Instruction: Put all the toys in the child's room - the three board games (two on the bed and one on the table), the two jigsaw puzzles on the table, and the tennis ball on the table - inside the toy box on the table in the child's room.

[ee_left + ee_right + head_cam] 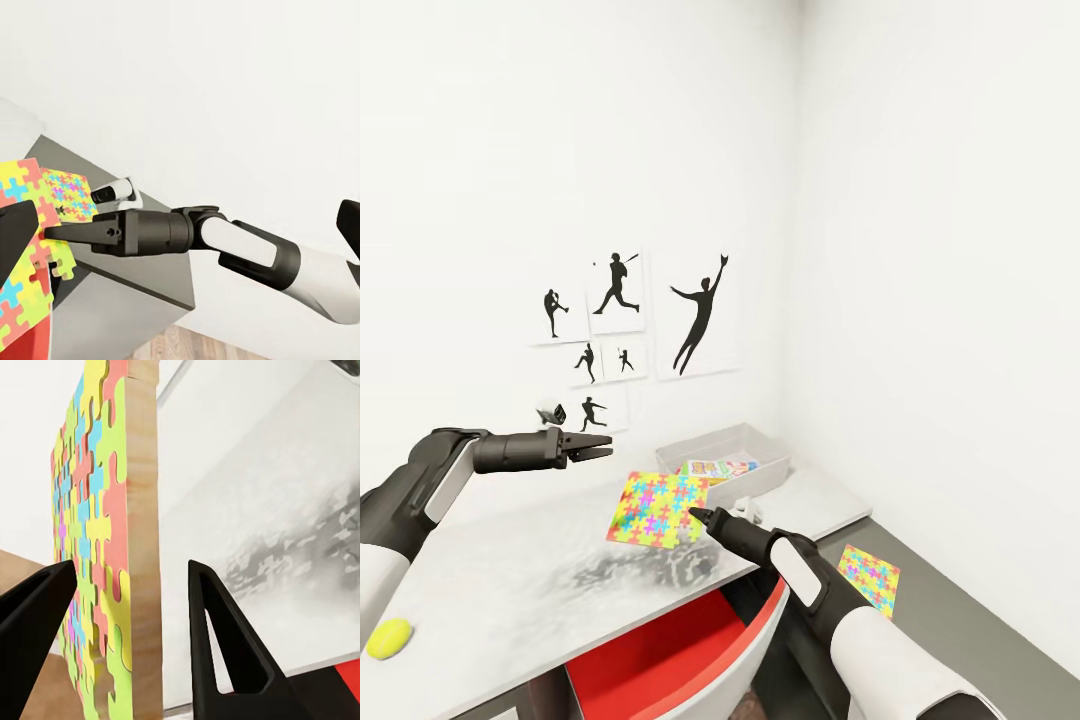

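- Lower left of the head view: the tennis ball (389,638) lies on the grey-white tabletop (490,590), near its front edge.
- Bottom centre, below the tabletop's edge: a red chair seat (660,655) with a pale rim.
- Lower right: the right arm reaches up toward the frame's centre. Its right hand (698,516) meets the lower right corner of a jigsaw puzzle (658,509), which stands tilted above the tabletop.
- In the right wrist view this puzzle (112,547) shows its wooden edge between the two black fingers (225,645). A gap shows between the edge and one finger, so whether the fingers press it I cannot tell.
- In the left wrist view the right hand (52,232) has its tip against the puzzle's (34,247) face.
- Right of the right arm: a second jigsaw puzzle (869,579) lies on the raised dark grey surface (960,600) near the white wall.
- Left of centre: the left hand (598,447) hovers above the tabletop, fingers spread a little and holding nothing.
- Farther back, centre right: the toy box (755,480) sits at the tabletop's far corner, with colourful board games (718,467) lying inside.
- Between the puzzle and the box: a small white object (750,512), too small to name.
- Farthest, upper left of centre: black sports silhouette pictures (630,320) on the white wall.
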You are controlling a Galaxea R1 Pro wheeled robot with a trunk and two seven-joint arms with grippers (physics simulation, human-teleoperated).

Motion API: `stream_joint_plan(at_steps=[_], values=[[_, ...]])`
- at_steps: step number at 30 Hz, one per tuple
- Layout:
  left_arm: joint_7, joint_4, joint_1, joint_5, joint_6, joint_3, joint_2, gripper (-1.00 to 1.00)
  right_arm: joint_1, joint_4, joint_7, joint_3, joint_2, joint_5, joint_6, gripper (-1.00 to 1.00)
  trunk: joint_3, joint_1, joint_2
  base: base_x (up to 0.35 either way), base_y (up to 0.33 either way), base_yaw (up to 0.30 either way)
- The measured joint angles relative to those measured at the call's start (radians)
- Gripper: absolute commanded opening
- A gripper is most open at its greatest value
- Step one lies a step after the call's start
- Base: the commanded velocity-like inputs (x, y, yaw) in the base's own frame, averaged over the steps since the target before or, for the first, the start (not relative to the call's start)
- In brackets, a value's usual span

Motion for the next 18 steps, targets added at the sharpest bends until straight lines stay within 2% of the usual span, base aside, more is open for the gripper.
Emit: stream_joint_plan(at_steps=[11,18], values=[[0.0,0.0,0.0,0.0,-0.003,-0.003,0.0,1.0,0.0,-0.003,-0.005,-0.002,0.0,0.001,-0.027,-1.0,0.0,0.0,0.0,0.0,0.0,0.0],[0.0,0.0,0.0,0.0,-0.003,-0.003,0.0,1.0,0.0,-0.007,-0.079,-0.006,0.0,-0.005,-0.018,-1.0,0.0,0.0,0.0,0.0,0.0,0.0]])
